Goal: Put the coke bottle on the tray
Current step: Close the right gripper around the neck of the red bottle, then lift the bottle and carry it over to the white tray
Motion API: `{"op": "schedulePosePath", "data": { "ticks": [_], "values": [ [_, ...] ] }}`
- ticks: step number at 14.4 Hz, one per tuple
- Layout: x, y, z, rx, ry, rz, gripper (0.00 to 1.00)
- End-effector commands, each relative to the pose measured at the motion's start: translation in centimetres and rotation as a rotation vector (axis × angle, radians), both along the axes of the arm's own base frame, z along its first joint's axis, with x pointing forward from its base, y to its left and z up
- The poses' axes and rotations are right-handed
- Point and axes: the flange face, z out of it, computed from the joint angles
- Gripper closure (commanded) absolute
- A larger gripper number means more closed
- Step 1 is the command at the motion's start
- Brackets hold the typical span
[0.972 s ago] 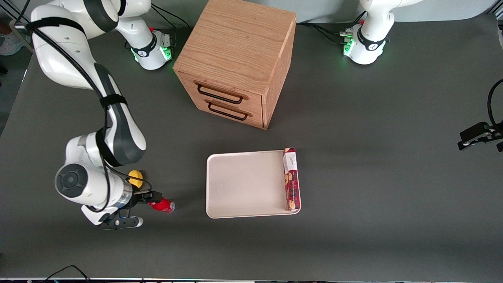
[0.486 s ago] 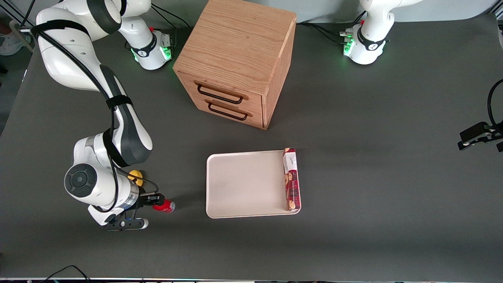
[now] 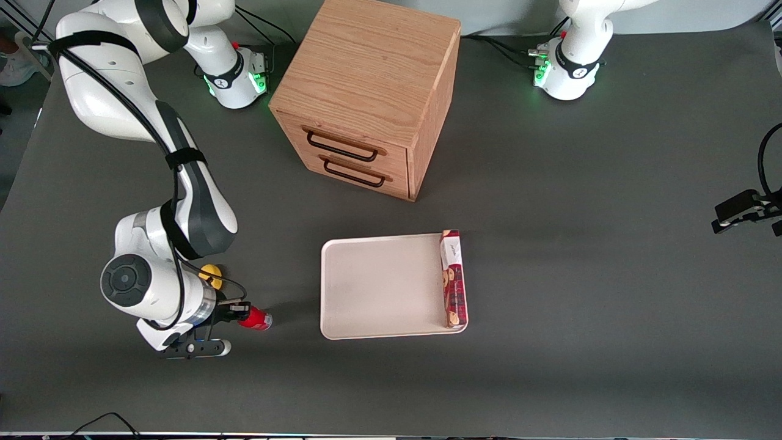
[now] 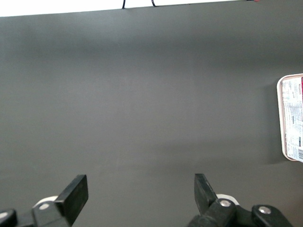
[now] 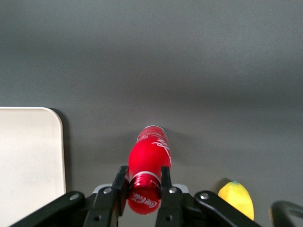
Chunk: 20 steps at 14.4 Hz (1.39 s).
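Note:
The small red coke bottle (image 3: 255, 318) stands upright on the dark table, toward the working arm's end from the cream-white tray (image 3: 379, 286). My gripper (image 3: 236, 312) sits low at the bottle's cap end, its two black fingers closed against the neck. In the right wrist view the bottle (image 5: 149, 163) points away from the gripper (image 5: 144, 182), with the red cap held between the fingers (image 5: 120, 185). The tray's rounded corner (image 5: 28, 156) shows beside the bottle, apart from it.
A long red biscuit box (image 3: 453, 278) lies on the tray along its edge toward the parked arm. A yellow lemon-like fruit (image 3: 212, 274) sits beside the gripper, also in the right wrist view (image 5: 236, 198). A wooden drawer cabinet (image 3: 366, 98) stands farther from the camera.
The arm moved toward the bottle, sliding the gripper along it, and the fingers closed on its neck. The bottle stays standing in place.

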Motion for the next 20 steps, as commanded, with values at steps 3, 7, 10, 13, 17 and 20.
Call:
{"op": "schedulePosePath", "data": {
  "ticks": [3,7,10,13,17,20],
  "values": [
    [-0.9,1.5,9.4,-0.01,0.006,0.004,1.0],
    [-4.8,3.7,19.3,0.011,0.004,0.032,1.0],
    [-8.0,10.0,22.4,0.073,-0.007,-0.053,1.0],
    [-8.7,14.6,21.1,0.136,0.001,-0.184,1.0],
    [-6.7,19.2,11.0,0.093,-0.024,-0.311,1.0],
    [-6.4,20.6,4.5,0.064,-0.023,-0.334,1.0]
  ]
}}
